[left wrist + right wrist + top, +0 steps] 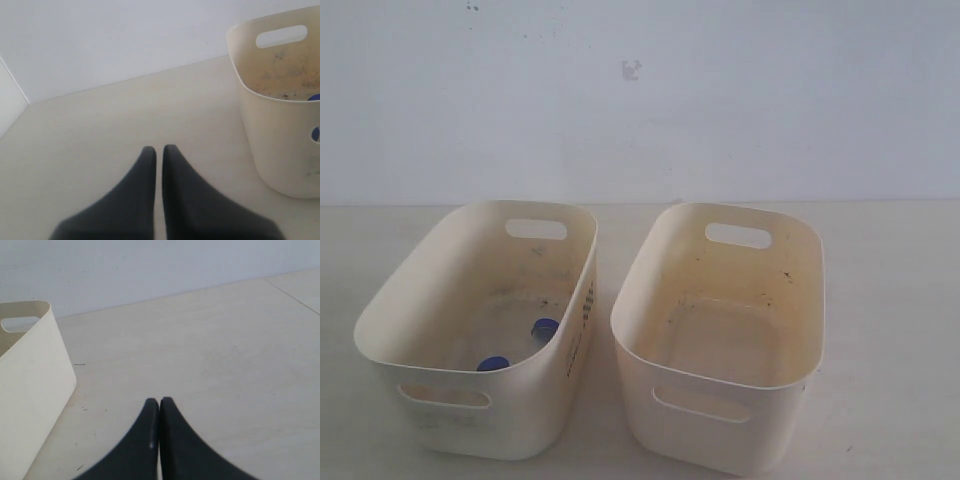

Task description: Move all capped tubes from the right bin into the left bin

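Note:
Two cream oval bins stand side by side on the table. In the left bin (pixel 520 410) lie two capped tubes, their dark blue caps (pixel 545 327) (pixel 493 364) showing near its front wall. I see no tube on the floor of the right bin (pixel 780 420). Neither gripper shows in the exterior view. My left gripper (pixel 159 149) is shut and empty over bare table beside the left bin (pixel 280 150), where a blue cap (pixel 315 98) peeks over the rim. My right gripper (pixel 159 401) is shut and empty, apart from the right bin (pixel 30 405).
A pale wall (pixel 640 100) rises behind the beige table (pixel 890 300). The bins stand close together with a narrow gap between them. A table seam (pixel 292 290) runs past the right gripper.

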Controlling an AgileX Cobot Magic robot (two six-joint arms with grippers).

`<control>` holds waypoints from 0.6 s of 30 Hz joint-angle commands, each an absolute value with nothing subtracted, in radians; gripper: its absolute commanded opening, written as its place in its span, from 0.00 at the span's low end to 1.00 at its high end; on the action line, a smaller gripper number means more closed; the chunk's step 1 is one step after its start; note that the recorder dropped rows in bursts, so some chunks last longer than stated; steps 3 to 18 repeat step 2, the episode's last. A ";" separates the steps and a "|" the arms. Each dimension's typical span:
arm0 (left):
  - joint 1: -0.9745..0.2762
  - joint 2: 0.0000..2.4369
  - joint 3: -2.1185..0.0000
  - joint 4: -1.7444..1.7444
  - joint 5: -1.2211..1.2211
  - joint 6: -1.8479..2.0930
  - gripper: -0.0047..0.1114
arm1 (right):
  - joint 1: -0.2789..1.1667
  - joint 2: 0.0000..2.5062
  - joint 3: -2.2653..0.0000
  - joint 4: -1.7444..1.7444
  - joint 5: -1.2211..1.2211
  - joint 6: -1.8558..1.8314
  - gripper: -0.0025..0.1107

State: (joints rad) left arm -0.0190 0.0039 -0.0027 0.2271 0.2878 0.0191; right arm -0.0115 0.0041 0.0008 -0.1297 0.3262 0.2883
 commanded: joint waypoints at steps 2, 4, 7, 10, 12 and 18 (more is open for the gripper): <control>-0.021 0.000 0.000 0.229 0.284 0.020 0.08 | -0.017 0.000 0.000 -0.139 0.323 0.282 0.02; -0.021 0.000 0.000 0.229 0.284 0.020 0.08 | -0.017 0.000 0.000 -0.139 0.323 0.282 0.02; -0.021 0.000 0.000 0.229 0.284 0.020 0.08 | -0.017 0.000 0.000 -0.139 0.323 0.282 0.02; -0.021 0.000 0.000 0.229 0.284 0.020 0.08 | -0.017 0.000 0.000 -0.139 0.323 0.282 0.02; -0.021 0.000 0.000 0.229 0.284 0.020 0.08 | -0.017 0.000 0.000 -0.139 0.323 0.282 0.02; -0.021 0.000 0.000 0.229 0.284 0.020 0.08 | -0.017 0.000 0.000 -0.139 0.323 0.282 0.02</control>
